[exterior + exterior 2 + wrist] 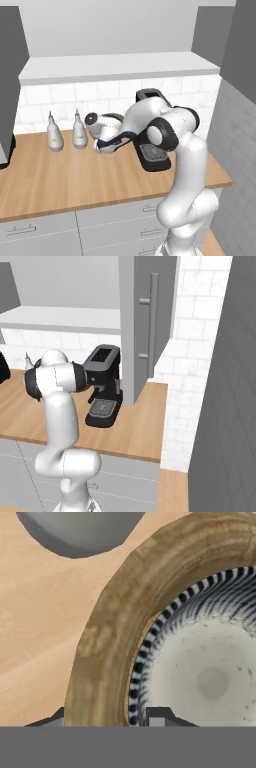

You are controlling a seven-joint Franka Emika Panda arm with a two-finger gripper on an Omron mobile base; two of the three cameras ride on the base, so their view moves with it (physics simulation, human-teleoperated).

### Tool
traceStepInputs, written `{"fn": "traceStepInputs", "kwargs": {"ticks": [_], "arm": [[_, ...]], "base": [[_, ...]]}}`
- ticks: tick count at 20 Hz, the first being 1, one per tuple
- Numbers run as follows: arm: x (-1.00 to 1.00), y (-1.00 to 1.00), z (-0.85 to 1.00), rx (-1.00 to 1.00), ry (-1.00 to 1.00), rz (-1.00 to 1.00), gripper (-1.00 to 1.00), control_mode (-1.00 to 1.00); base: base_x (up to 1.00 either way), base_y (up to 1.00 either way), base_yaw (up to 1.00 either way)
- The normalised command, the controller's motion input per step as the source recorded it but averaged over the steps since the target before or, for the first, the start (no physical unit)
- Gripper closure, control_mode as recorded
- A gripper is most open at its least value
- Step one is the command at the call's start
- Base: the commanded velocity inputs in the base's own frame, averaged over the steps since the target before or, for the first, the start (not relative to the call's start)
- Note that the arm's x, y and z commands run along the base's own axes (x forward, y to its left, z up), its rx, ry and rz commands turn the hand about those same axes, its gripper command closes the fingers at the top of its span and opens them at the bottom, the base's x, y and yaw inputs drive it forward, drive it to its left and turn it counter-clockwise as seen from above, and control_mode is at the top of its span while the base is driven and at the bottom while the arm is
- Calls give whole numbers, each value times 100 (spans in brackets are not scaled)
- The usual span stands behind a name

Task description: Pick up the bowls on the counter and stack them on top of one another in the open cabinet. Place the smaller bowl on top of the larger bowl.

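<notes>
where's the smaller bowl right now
In the hand view the smaller bowl sits inside the larger bowl on the counter.

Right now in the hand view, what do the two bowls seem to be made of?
The larger bowl looks like matte brown wood, going by the streaky grain on its thick rim. The smaller bowl looks like glazed ceramic, with a pale speckled inside and a dark striped rim.

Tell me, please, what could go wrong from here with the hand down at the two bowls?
1. The hand straddles one side of the wide brown wooden bowl's thick rim; a one-sided lift might tilt it.
2. The small blue-grey speckled bowl appears to sit inside it, close to the inner finger, and could be nudged or slide.
3. A white bottle stands nearby and might be clipped.
</notes>
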Motion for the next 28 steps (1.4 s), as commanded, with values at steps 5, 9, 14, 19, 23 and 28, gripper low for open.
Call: {"fn": "traceStepInputs", "kwargs": {"ticks": [5, 9, 14, 19, 23, 28], "arm": [[-100, 12, 66, 0, -5, 0, 100, -100], [-100, 20, 100, 0, -12, 0, 100, -100], [-100, 6, 100, 0, -10, 0, 100, -100], [-100, -2, 100, 0, -4, 4, 100, -100], [-100, -12, 100, 3, 0, 4, 100, -100], [-96, -31, 100, 4, -3, 4, 100, -100]], "base": [[0, 0, 0], [0, 0, 0], [0, 0, 0], [0, 0, 0], [0, 0, 0], [0, 0, 0]]}}
